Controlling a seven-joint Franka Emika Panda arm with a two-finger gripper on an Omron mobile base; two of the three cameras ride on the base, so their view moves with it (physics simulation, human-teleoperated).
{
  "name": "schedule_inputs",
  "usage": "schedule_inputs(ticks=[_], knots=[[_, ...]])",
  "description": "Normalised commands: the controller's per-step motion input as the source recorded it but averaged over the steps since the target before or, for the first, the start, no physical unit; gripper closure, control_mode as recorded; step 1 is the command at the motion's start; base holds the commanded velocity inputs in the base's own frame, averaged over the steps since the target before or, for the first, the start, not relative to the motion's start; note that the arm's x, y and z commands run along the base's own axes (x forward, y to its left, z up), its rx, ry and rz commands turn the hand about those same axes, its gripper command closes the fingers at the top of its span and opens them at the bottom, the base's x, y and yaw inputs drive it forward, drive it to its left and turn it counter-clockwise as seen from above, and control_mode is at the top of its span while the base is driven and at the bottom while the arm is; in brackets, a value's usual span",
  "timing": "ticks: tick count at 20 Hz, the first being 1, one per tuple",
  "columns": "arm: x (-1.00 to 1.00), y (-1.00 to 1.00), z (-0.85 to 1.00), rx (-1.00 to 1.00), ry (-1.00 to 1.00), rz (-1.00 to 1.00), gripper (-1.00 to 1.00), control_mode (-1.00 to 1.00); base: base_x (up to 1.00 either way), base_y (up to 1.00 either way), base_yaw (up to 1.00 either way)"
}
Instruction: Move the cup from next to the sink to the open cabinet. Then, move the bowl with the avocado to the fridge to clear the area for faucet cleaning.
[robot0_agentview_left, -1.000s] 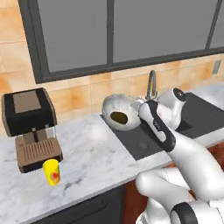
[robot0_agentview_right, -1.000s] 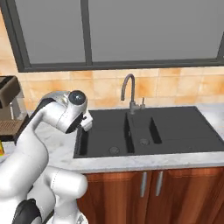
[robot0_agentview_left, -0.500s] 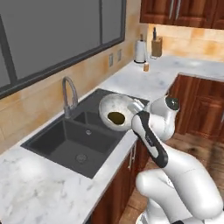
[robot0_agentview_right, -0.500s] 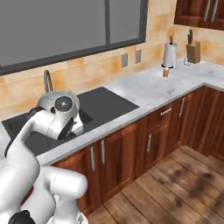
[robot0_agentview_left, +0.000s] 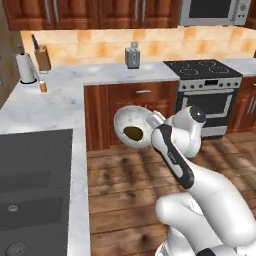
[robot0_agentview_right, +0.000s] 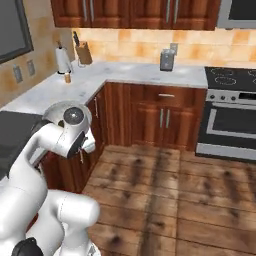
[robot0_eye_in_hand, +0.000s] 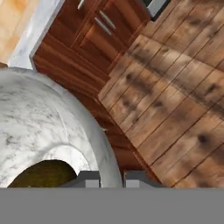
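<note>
The claw (robot0_eye_in_hand: 111, 177) was clamped on the rim of the bowl (robot0_agentview_left: 132, 126), one fingertip (robot0_eye_in_hand: 89, 178) inside the wall and the other outside. The bowl hung in the air over the wooden floor (robot0_agentview_left: 130, 190), clear of every counter, with the avocado (robot0_agentview_left: 132, 132) lying at its bottom. In the hand view the avocado showed at 7 o'clock, against the marbled inner wall.

In the left base view the black sink (robot0_agentview_left: 30, 190) sat at 8 o'clock, set into the marble counter (robot0_agentview_left: 45, 107). That counter ran away toward 11 o'clock and turned a corner along the far wall. Brown base cabinets (robot0_agentview_left: 130, 107) with short silver handles stood under it.

At the far corner stood a paper towel roll (robot0_agentview_left: 25, 67), a knife block (robot0_agentview_left: 41, 57) and a small bottle (robot0_agentview_left: 43, 86). A toaster (robot0_agentview_left: 132, 56) stood further along at 12 o'clock. The stove (robot0_agentview_left: 210, 92) with its black cooktop stood at 2 o'clock, a microwave (robot0_agentview_left: 215, 11) above it. Tan tile backed the far counter, with dark wall cabinets (robot0_agentview_left: 95, 12) above.
</note>
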Motion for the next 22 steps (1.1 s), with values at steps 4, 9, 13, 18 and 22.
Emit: schedule_inputs(ticks=[4, 9, 13, 18, 22], knots=[[0.0, 0.0, 0.0, 0.0, 0.0, 0.0, 1.0, 1.0, 0.0, -0.31, -0.98], [0.0, 0.0, 0.0, 0.0, 0.0, 0.0, 1.0, 1.0, 0.44, -0.52, -0.75], [0.0, 0.0, 0.0, 0.0, 0.0, 0.0, 1.0, 1.0, 1.0, -0.07, -0.31], [0.0, 0.0, 0.0, 0.0, 0.0, 0.0, 1.0, 1.0, 1.0, 0.18, -0.23], [0.0, 0.0, 0.0, 0.0, 0.0, 0.0, 1.0, 1.0, 1.0, 0.3, -0.21]])
